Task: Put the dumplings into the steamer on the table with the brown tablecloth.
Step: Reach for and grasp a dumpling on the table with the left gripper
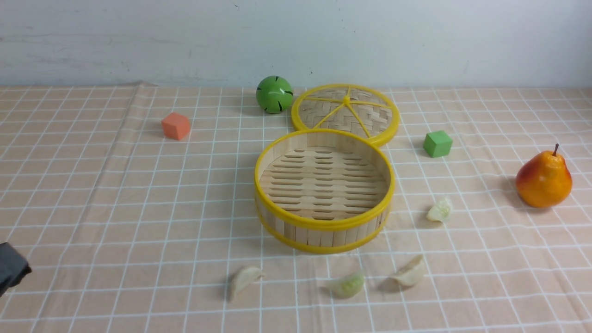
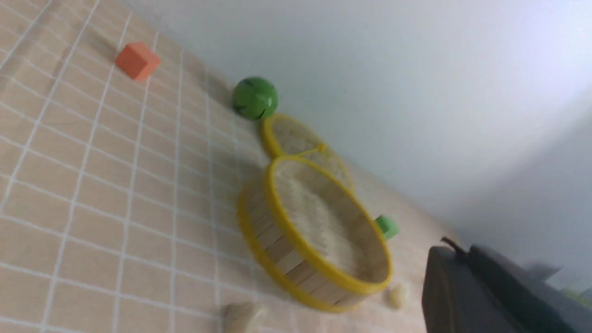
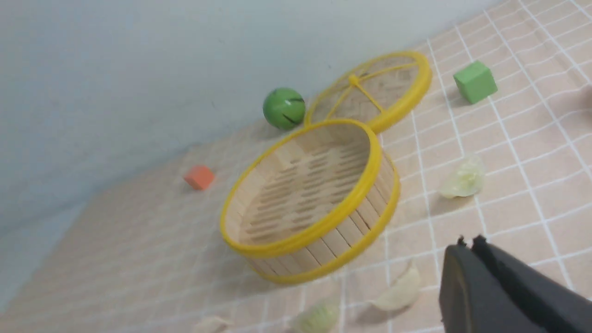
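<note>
The steamer [image 1: 319, 237] is empty. All 4 dumplings [image 1: 348, 284] lie on the cloth [image 1: 115, 208] outside it. 3 sit in a row on the robot's side, and 1 green dumpling [image 1: 440, 210] sits to the right. The left gripper [image 1: 11, 270] is closed and holds nothing. It is far off at the left. The right gripper [image 3: 469, 241] is closed and empty too. It looks nearer, but its tips are high above the table, well away from any dumpling.
</note>
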`<state>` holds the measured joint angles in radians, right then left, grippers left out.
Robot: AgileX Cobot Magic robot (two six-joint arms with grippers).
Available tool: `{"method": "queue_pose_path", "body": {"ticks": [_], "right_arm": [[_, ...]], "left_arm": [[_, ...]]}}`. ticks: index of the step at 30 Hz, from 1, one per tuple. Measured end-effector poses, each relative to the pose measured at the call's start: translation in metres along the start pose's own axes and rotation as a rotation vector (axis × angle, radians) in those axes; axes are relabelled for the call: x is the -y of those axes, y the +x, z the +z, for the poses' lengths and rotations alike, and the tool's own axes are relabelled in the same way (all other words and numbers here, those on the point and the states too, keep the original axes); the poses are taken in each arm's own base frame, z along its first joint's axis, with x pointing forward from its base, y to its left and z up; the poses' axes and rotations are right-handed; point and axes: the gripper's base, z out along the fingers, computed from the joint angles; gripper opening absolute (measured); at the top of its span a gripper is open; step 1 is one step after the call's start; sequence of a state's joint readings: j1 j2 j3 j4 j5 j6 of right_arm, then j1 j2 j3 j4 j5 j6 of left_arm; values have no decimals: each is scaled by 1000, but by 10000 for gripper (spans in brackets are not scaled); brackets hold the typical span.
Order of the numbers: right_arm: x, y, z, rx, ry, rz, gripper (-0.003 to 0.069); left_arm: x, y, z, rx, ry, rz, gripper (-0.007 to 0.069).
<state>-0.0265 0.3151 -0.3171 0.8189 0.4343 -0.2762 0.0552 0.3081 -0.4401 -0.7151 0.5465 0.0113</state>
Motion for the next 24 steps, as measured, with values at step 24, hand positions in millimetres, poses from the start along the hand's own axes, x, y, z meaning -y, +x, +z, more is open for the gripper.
{"method": "queue_pose_path", "body": {"ticks": [24], "right_arm": [[-82, -6, 104, -1034, -243, -693, -11]], "left_arm": [[59, 6, 178, -1063, -146, 836, 88]]}}
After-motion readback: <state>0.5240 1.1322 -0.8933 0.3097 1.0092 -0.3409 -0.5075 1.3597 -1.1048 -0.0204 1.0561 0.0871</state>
